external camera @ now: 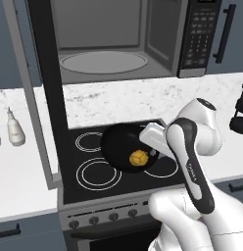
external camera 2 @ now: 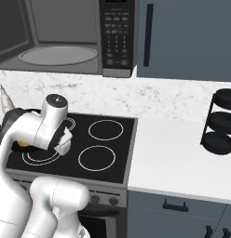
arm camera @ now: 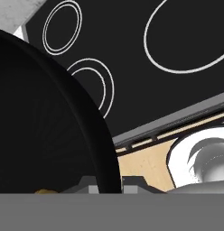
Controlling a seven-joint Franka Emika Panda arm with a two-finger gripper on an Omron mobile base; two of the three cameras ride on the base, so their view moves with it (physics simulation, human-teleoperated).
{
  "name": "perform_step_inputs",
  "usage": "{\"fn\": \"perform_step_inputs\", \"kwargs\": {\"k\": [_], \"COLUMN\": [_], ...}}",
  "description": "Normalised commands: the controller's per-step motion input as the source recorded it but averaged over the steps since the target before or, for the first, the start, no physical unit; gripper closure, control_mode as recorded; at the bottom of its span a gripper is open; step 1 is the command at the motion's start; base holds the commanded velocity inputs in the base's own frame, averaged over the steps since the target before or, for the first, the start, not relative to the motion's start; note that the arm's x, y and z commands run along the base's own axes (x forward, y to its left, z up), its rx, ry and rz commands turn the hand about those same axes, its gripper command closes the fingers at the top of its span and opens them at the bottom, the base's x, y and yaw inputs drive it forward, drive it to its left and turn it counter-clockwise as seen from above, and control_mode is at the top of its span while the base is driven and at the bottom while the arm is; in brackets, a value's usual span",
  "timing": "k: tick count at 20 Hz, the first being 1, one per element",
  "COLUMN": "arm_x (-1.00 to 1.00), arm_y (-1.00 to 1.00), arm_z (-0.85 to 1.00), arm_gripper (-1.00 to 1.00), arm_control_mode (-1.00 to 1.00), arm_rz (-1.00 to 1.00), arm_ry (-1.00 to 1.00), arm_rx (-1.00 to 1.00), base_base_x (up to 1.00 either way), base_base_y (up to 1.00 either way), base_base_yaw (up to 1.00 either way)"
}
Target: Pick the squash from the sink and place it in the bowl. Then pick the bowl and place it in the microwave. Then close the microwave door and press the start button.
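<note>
My gripper (external camera: 152,152) is shut on the right rim of the glossy black bowl (external camera: 119,143) and holds it above the stove. The yellow-orange squash (external camera: 138,158) lies inside the bowl, close to the gripped edge. In the hand view the bowl (arm camera: 50,126) spreads across the left, its rim passing between the fingertips of the gripper (arm camera: 111,186), and a sliver of squash (arm camera: 41,191) peeks out at the bottom. The microwave (external camera: 118,39) stands above and behind, cavity and turntable exposed. The microwave door (external camera: 51,88) is swung open at the left. The sink is out of view.
Below the bowl lies the black stove (external camera: 94,169) with ring burners and front knobs. A pale bottle (external camera: 15,128) stands on the left counter. A black tiered rack (external camera 2: 222,123) sits on the white counter (external camera 2: 173,158) at right. The microwave's button panel (external camera 2: 116,32) is on its right side.
</note>
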Motion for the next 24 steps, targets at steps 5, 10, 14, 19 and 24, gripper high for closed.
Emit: {"fn": "perform_step_inputs", "kwargs": {"k": [5,10,14,19,24], "arm_x": [0.00,-0.04,0.15,0.47,0.34], "arm_y": [0.00,-0.01,0.00,0.01,0.01], "arm_z": [-0.02,0.74,0.80,0.55,0.44], "arm_gripper": [1.00,1.00,1.00,1.00,1.00], "arm_control_mode": [-1.00,-1.00,-1.00,-1.00,-1.00], "arm_rz": [0.00,-0.15,-0.20,-0.24,-0.16], "arm_ry": [0.00,0.00,0.00,0.00,-0.10], "arm_rx": [0.00,0.01,0.00,0.00,0.00], "base_base_x": [0.05,0.00,0.00,0.00,0.00], "base_base_y": [0.00,0.00,0.00,0.00,0.00], "base_base_yaw": [0.03,0.00,0.00,0.00,0.00]}}
